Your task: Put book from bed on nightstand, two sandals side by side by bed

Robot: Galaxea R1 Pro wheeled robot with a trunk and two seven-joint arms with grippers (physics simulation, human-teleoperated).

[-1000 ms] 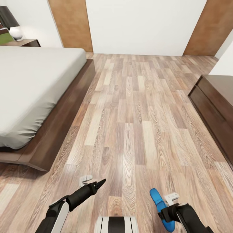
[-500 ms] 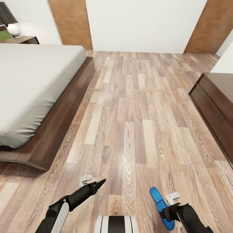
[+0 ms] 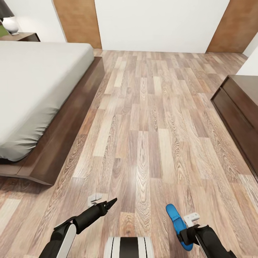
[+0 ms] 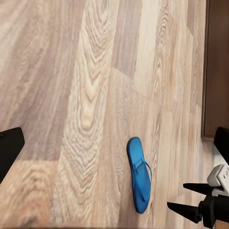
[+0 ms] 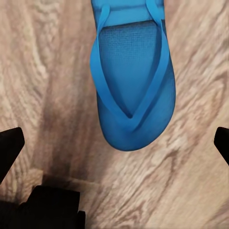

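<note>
- Sandal (image 3: 178, 225): bright blue flip-flop at the lower right of the head view, lying on the wood-plank floor (image 3: 150, 118). Its long axis runs roughly away from the robot, with one rounded end forward and slightly left; the other end shows just below the right gripper.
- Right gripper (image 3: 188, 234): black, set at the near end of the sandal and touching it in the head view; it is open, though the fingertips themselves are hidden there.
- Right wrist view: the sandal (image 5: 132, 71) shows strap side up, the V of its straps meeting near the rounded end, which lies between two dark fingertips at the picture's edges and reaches past them over the floor.
- Left wrist view: the same sandal (image 4: 139, 175) lies lengthwise against the floorboards, with the right gripper's (image 4: 188, 200) dark prongs just beside it. Whether they touch cannot be told here.
- Left gripper (image 3: 109, 204): black, fingers wide open, holding nothing, well apart from the sandal.
- Bed (image 3: 39, 89): grey mattress on a dark frame, at the left of the head view.
- Nightstand (image 3: 25, 36): beyond the bed at the upper left, bearing a lamp (image 3: 9, 21).
- Dark cabinet (image 3: 240, 111): at the right edge.
</note>
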